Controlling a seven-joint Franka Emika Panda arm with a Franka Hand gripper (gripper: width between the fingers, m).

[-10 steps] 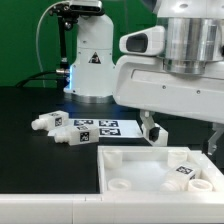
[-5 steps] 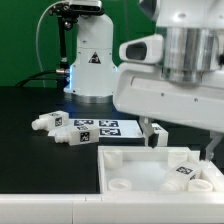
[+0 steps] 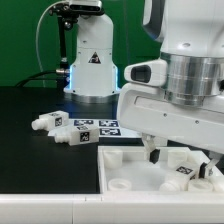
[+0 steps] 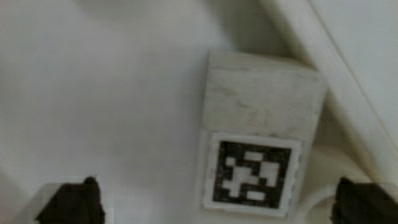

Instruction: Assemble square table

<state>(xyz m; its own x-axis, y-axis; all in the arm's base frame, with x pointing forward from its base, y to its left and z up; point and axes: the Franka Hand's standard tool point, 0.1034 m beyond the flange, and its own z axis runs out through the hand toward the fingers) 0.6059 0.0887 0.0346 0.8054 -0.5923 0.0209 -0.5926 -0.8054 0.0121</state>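
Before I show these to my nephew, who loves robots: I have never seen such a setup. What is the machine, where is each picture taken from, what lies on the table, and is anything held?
The big white machine is a robot arm that puts a small table together from loose parts. The exterior view comes from a camera standing off the arm. The wrist view comes from a camera on the arm's wrist, looking out between the two fingers of its tool.

On the black table lies the square panel, white with a raised rim and round sockets. One stubby leg with a black-and-white tag lies inside it, right under the tool. Two more legs lie toward the exterior view's left, beside the flat marker board, which is no part of the furniture.

The tool is open and holds nothing.
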